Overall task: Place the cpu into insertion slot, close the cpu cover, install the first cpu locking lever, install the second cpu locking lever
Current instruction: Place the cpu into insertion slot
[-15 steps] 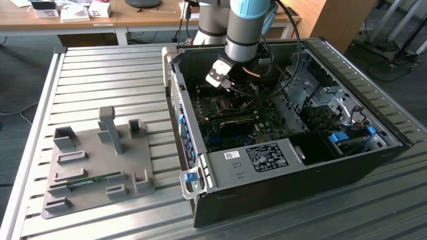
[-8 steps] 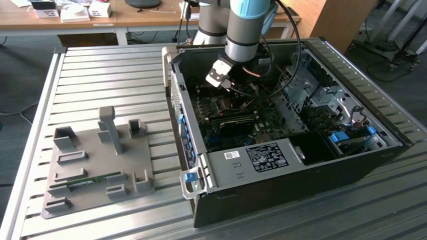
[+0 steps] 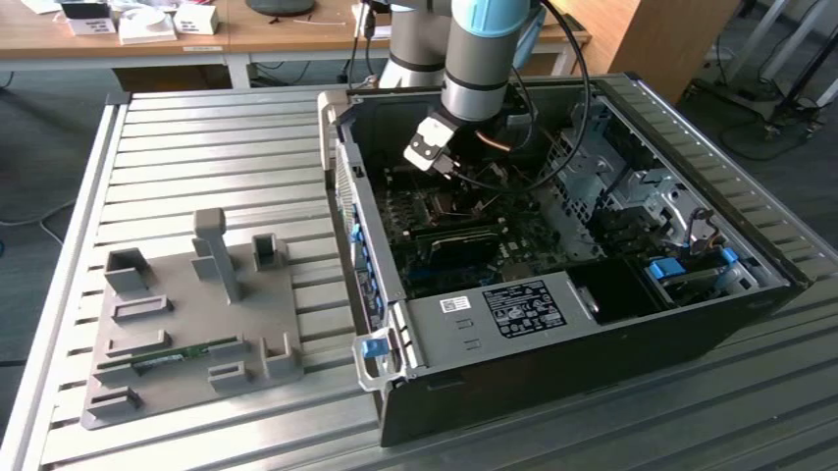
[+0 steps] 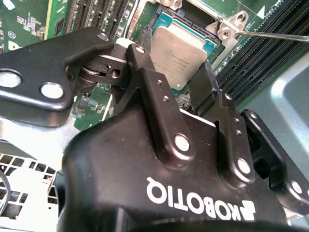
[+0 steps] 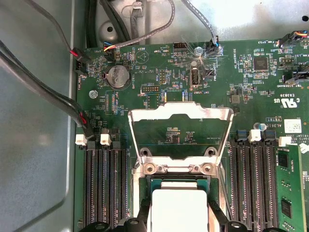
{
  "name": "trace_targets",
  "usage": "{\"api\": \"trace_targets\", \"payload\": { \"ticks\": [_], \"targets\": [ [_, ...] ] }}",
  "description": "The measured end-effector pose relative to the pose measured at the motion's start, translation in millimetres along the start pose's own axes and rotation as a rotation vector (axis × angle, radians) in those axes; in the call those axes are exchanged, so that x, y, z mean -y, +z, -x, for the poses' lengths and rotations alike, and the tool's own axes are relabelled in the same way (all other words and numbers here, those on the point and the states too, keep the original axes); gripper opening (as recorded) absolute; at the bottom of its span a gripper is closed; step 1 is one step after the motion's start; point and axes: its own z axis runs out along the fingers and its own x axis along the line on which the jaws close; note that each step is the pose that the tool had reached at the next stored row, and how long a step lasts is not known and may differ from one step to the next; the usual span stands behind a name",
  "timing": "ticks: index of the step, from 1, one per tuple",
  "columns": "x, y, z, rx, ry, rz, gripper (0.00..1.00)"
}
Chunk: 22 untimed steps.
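- The cpu lay pale face up at the insertion slot, its greenish edge showing against the slot's dark frame; whether it was fully seated I could not tell.
- The fingers stood one on each side of the chip, pressed to opposite edges, so I judged them clamped on it; the gripper pointed down at the socket.
- The cpu cover stood swung up on its hinge just beyond the chip, out of its path; memory slots flanked the socket on the green circuit board.
- Done well, this step wanted the chip level and square to the slot, set down without force or sideways slide; a tilted corner could bend the contacts.
- The arm reached down from above into the open computer case, its wrist near vertical; the case lay on the slatted worktop.
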Motion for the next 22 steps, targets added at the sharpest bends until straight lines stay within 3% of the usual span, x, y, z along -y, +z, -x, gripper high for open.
{"api": "trace_targets", "payload": {
  "ticks": [9, 11, 13, 14, 22],
  "targets": [
    [0.0, 0.1, 0.0, 0.0, 0.0, 0.0, 0.54],
    [0.0, 0.1, 0.0, 0.0, 0.0, 0.0, 0.61],
    [0.0, 0.1, 0.0, 0.0, 0.0, 0.0, 0.61],
    [0.0, 0.1, 0.0, -0.0001, 0.0, 0.0, 0.67],
    [0.0, 0.3, 0.0, -0.0012, 0.0, 0.0, 0.67]
  ]
}}
